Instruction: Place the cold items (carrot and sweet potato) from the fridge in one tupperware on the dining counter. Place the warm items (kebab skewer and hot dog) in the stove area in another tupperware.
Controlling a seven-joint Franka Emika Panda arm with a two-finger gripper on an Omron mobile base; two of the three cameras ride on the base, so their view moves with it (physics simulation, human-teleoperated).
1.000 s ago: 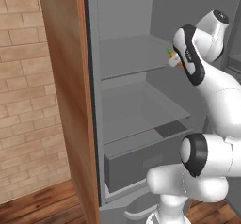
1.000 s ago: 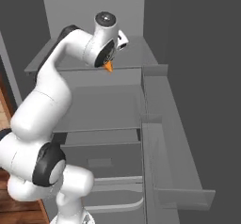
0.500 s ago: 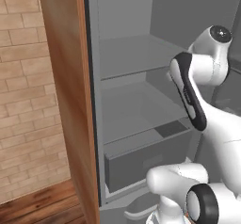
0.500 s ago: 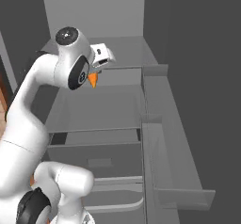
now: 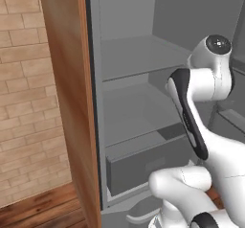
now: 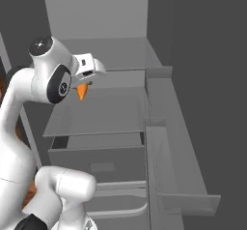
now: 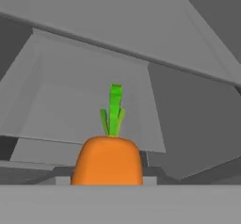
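The gripper [image 6: 85,85] hangs in front of the open fridge [image 6: 111,55], and it is pinching the carrot [image 6: 82,91]; the orange tip pokes down below the white hand in the right base view, in the air above the middle shelf [image 6: 96,115] and touching no shelf; in the hand view the carrot [image 7: 107,161] sits dead centre, fat orange body with green leaves standing up from it, its lower end cut off at the bottom edge; parts of the grey fingers show there on both sides of it, so the grip reads from the carrot lodged between them; no label, brand or writing can be read anywhere. Outward now; grey shelves, a drawer [image 6: 96,156] below, door bins [image 6: 173,176] to the right; from the left base view the arm's own body covers the hand and carrot, with a wooden panel [image 5: 72,102] and brick wall [image 5: 24,88] alongside.
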